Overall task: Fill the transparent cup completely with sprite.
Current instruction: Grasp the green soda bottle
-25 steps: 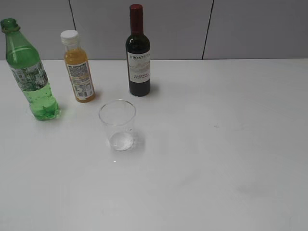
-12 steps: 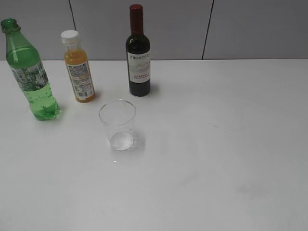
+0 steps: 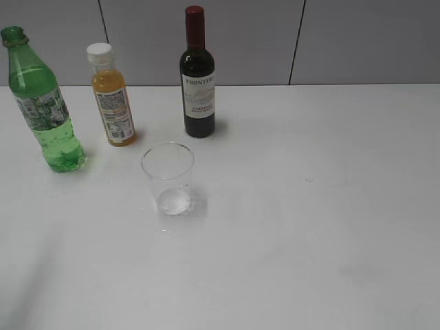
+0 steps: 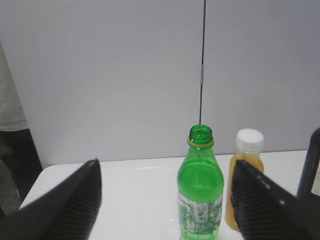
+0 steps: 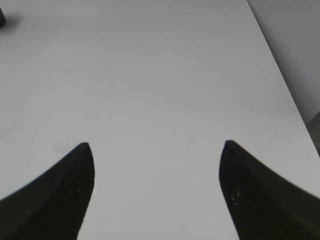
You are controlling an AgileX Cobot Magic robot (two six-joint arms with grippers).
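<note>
The transparent cup (image 3: 168, 179) stands upright near the middle of the white table (image 3: 309, 240) and looks empty. The sprite bottle (image 3: 42, 103) is green, uncapped and about a third full, and stands at the far left. No arm shows in the exterior view. In the left wrist view my left gripper (image 4: 165, 167) is open, with the sprite bottle (image 4: 200, 190) upright some way ahead between its fingers (image 4: 75, 200) and untouched. My right gripper (image 5: 156, 145) is open above bare table and holds nothing.
An orange juice bottle (image 3: 113, 96) with a white cap stands just right of the sprite bottle. A dark wine bottle (image 3: 198, 75) stands behind the cup. A grey wall (image 3: 344, 41) runs along the table's far edge. The table's right edge (image 5: 280, 75) shows in the right wrist view.
</note>
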